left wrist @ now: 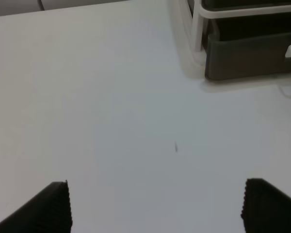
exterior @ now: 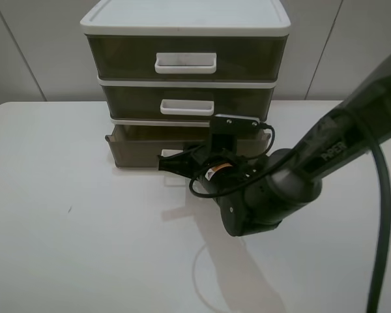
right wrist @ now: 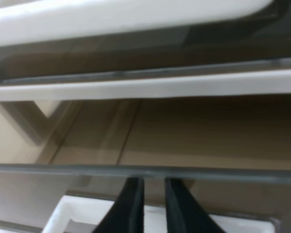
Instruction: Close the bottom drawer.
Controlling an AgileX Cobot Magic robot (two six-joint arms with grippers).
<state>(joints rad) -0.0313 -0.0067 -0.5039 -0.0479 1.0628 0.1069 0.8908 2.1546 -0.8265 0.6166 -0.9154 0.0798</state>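
Below the white-framed three-tier plastic drawer unit at upper centre, the smoky brown translucent bottom drawer stands partly open at mid-frame, and the black right gripper, fingers almost together and holding nothing, may slip off its white loop handle or jam it crooked.

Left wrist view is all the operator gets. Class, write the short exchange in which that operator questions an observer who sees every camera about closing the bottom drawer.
Operator: I see only one dark corner of the bottom drawer. Is it really open?
Observer: Yes. In the exterior high view it sticks out partway past the closed middle drawer above it.
Operator: Where is the right gripper?
Observer: It is at the drawer's front, by the white handle, and the right wrist view shows its fingers nearly together.
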